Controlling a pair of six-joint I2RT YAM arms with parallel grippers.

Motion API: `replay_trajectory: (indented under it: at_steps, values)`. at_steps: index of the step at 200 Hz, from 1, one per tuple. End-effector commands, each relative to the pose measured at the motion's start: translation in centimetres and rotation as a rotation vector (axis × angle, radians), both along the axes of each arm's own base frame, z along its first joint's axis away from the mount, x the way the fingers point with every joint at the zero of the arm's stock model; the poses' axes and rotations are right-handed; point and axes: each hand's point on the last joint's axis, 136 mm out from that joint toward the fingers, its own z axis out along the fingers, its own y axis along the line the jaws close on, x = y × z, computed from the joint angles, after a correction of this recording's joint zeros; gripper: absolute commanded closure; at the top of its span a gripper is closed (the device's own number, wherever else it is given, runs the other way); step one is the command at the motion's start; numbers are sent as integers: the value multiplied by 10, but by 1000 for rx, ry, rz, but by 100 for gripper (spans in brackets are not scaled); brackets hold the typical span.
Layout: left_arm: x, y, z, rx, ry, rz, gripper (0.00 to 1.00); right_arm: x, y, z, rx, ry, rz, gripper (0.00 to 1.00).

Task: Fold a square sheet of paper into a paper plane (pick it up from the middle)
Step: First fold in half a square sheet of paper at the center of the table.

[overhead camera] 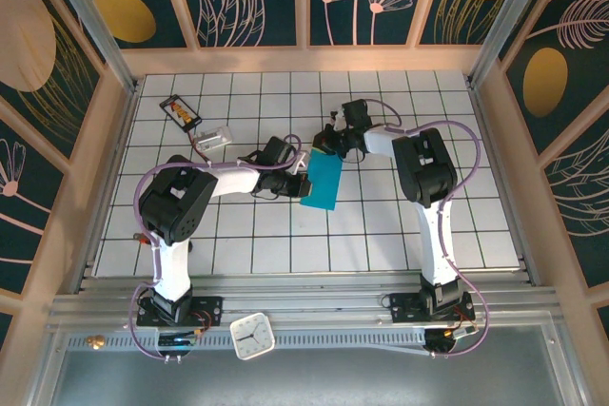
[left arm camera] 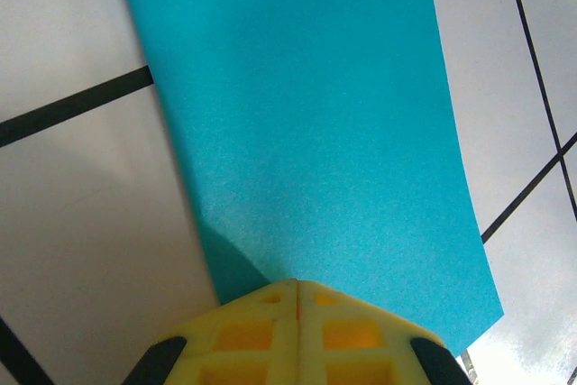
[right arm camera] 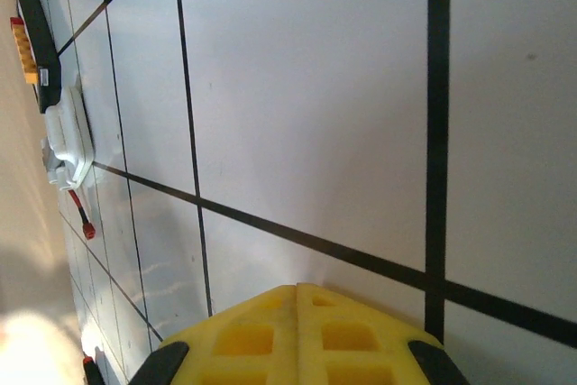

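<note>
paper [left arm camera: 306,132]: top cut off | left claw [left arm camera: 297,283]: closed, hides near edge

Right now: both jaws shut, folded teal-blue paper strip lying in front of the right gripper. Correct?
No, wrong side. The folded teal-blue paper strip lies in front of the left gripper, per the left wrist view; the right gripper faces the white tiled table. Both jaws are shut.

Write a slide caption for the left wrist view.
Left tool, shut, hides the near edge of the teal-blue paper over the white tiled table.
</note>
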Motion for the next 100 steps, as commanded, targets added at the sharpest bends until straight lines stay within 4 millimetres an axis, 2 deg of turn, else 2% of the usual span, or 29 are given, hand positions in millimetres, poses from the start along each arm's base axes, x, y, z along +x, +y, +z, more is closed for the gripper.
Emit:
replay_trajectory:
  at_steps: [1, 29, 61, 80, 100]
  values:
    - [-82, 74, -86, 356, 310, 0, 100, 34, -43, -35, -134, -24, -141, 100]
    - [-81, 74, -85, 353, 307, 1, 100, 43, -47, -37, -140, -25, -148, 100]
    - [-80, 72, -83, 347, 301, 2, 100, 57, -53, -27, -140, -41, -147, 100]
    - [-78, 71, -82, 340, 301, 5, 100, 65, -55, -10, -125, -74, -134, 100]
    - [-78, 70, -82, 337, 300, 6, 100, 61, -50, 17, -89, -126, -106, 100]
